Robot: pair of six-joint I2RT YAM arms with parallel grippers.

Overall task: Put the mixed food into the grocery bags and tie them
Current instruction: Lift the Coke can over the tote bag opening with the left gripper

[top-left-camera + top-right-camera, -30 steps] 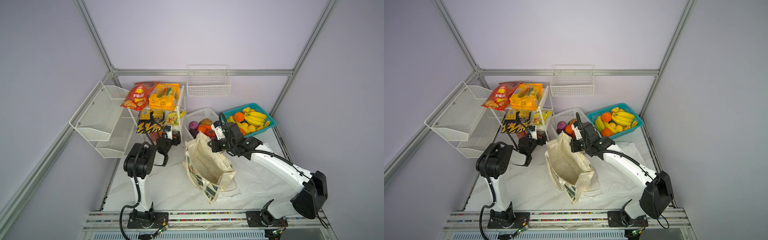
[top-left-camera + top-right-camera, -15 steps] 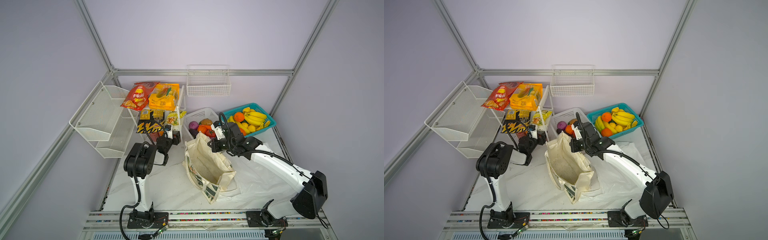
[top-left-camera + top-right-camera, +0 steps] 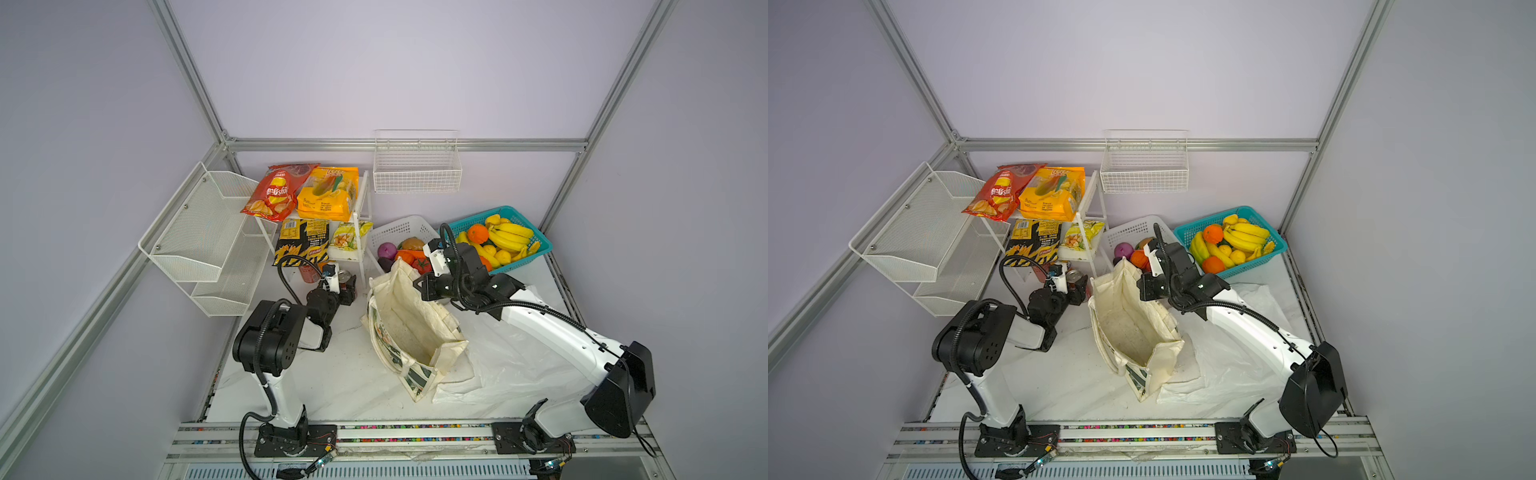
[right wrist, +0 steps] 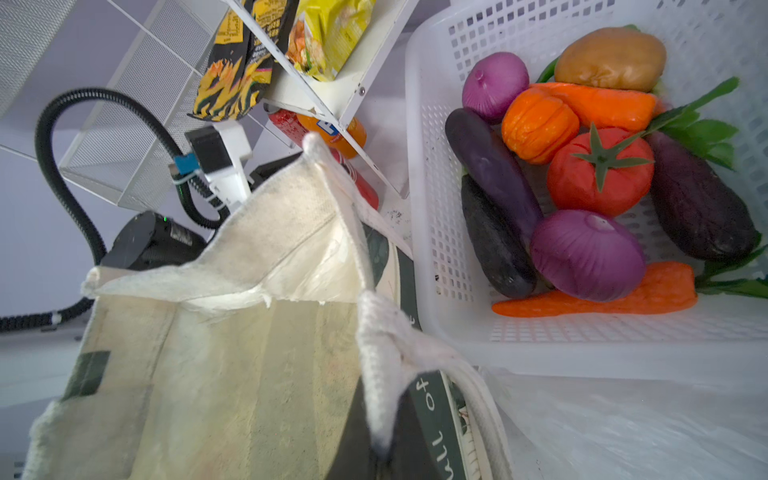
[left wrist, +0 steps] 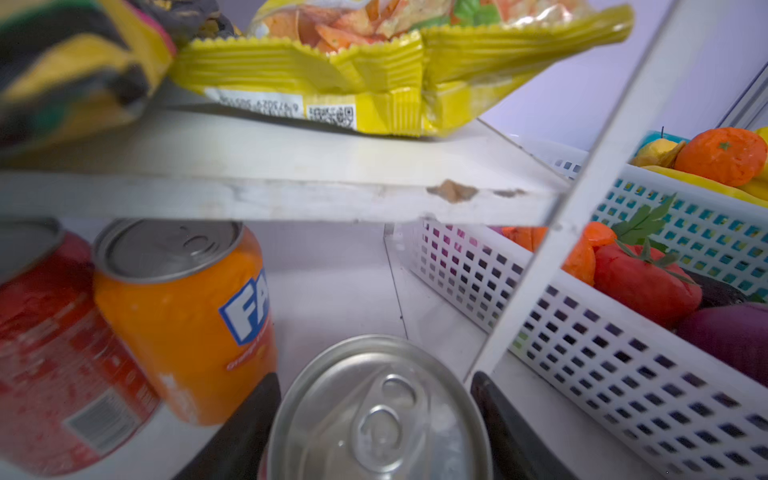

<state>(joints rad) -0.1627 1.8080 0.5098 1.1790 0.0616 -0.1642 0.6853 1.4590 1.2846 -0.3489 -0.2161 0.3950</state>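
1. Compared with a second ago, both top views show the left arm drawn back a little toward the front. The right arm stands where it stood, and the tote (image 3: pixel 411 328) has not shifted.
2. The left arm is folded low, its forearm reaching past the tote's left side. The left gripper (image 5: pixel 374 380) has its fingers (image 5: pixel 245 428) pressed against either side of the upright drink can (image 3: pixel 344 275), just left of the tote's far end.
3. The right arm stretches in from the tote's right. The right gripper (image 3: pixel 420 286) is pinched tight on the tote's far rim, and the tote's mouth gapes.
4. The black snack packet (image 3: pixel 301 245) sits on the rack (image 3: pixel 365 232) behind and left of the tote. Two oranges (image 3: pixel 1213 233) lie in the teal basket (image 3: pixel 1250 269) behind and right of it. The plastic bag (image 3: pixel 519 365) lies flat to the tote's right.
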